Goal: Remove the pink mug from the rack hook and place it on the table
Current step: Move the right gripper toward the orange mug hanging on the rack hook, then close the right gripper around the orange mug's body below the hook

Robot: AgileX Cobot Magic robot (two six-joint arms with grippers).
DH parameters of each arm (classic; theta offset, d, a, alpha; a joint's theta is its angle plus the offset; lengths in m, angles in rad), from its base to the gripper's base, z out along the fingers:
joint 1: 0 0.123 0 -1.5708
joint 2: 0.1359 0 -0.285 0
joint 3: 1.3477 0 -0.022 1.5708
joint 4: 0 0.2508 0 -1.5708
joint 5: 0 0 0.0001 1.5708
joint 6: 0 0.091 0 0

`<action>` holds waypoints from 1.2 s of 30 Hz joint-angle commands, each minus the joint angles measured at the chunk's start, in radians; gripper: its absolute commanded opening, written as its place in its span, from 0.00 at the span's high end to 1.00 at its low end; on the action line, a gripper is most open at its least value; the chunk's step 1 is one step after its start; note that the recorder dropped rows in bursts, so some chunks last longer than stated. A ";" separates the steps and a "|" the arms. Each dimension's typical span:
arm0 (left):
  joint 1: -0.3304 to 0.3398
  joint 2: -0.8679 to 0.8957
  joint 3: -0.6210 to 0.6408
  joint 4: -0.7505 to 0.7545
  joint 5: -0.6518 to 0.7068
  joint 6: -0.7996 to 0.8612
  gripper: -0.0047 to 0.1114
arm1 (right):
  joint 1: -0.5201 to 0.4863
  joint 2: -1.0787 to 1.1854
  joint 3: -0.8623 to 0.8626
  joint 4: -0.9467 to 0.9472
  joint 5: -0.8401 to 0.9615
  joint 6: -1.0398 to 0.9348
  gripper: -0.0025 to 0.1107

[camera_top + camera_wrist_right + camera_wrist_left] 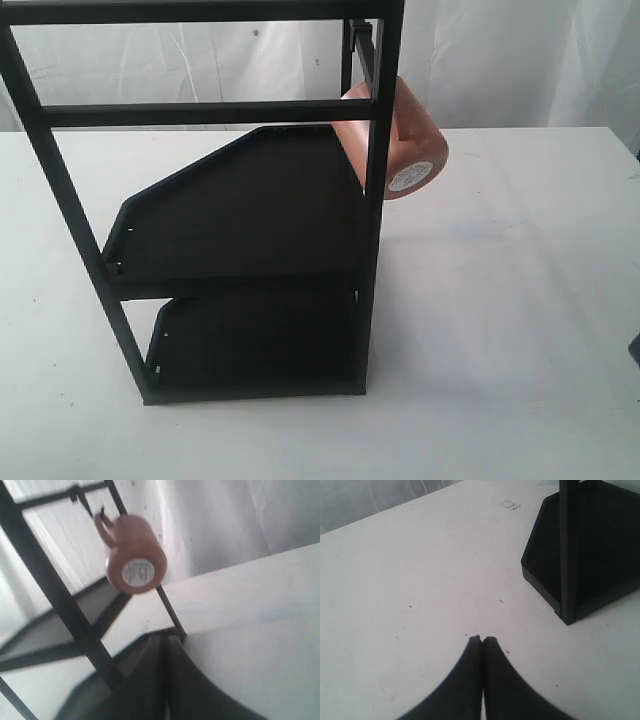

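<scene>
Mug position first: I see the small salmon-pink ceramic mug [405, 135] hanging by its loop handle from the thin black metal hook [102, 513] at the top of the tall black frame rack [377, 260], on the rack's right side in the exterior view. The mug tilts so that its base, with a round white sticker [411, 177], faces outward. It hangs well above the wide white counter [510, 330].

My left hand [482, 640] is clenched, fingertips pressed together with nothing between them. It sits over the counter near a corner of the rack's lower black tray shelf [590, 570]. My right hand [164, 639] is likewise clenched on nothing, away from the rack, with the mug up above it and well apart. My left hand does not touch the counter; I cannot tell whether my right hand touches it.
</scene>
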 commanded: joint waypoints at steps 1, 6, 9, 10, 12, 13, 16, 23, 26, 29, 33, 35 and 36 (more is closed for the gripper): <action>0.005 -0.005 0.004 -0.005 0.005 0.002 0.96 | -0.005 -0.005 0.005 0.056 -0.109 0.091 0.98; 0.005 -0.005 0.004 -0.005 0.005 0.002 0.96 | -0.005 -0.005 0.005 0.138 -0.216 0.189 0.98; 0.005 -0.005 0.004 -0.005 0.005 0.002 0.96 | -0.003 -0.005 0.005 0.132 -0.284 0.195 0.98; 0.005 -0.005 0.004 -0.005 0.005 0.002 0.96 | -0.001 -0.005 -0.002 0.111 -0.278 0.192 0.98; 0.005 -0.005 0.004 -0.005 0.005 0.002 0.96 | -0.001 -0.005 -0.056 0.026 -0.199 0.192 0.98; 0.005 -0.005 0.004 -0.005 0.005 0.002 0.96 | -0.001 -0.005 -0.099 -0.020 -0.128 0.192 0.98; 0.005 -0.005 0.004 -0.005 0.005 0.002 0.96 | -0.001 0.027 -0.295 -0.108 0.163 0.078 0.98; 0.005 -0.005 0.004 -0.005 0.005 0.002 0.96 | -0.001 0.461 -0.697 -0.028 0.517 -0.544 0.84; 0.005 -0.005 0.004 -0.005 0.005 0.002 0.96 | -0.001 0.677 -0.777 0.112 0.431 -0.717 0.60; 0.005 -0.005 0.004 -0.005 0.005 0.002 0.96 | -0.001 0.856 -0.844 0.172 0.312 -0.813 0.51; 0.005 -0.005 0.004 -0.005 0.005 0.002 0.96 | -0.001 1.022 -0.914 0.286 0.301 -0.961 0.51; 0.005 -0.005 0.004 -0.005 0.005 0.002 0.96 | -0.001 1.076 -0.936 0.395 0.304 -1.070 0.51; 0.005 -0.005 0.004 -0.005 0.005 0.002 0.96 | -0.001 1.093 -0.942 0.440 0.304 -1.117 0.51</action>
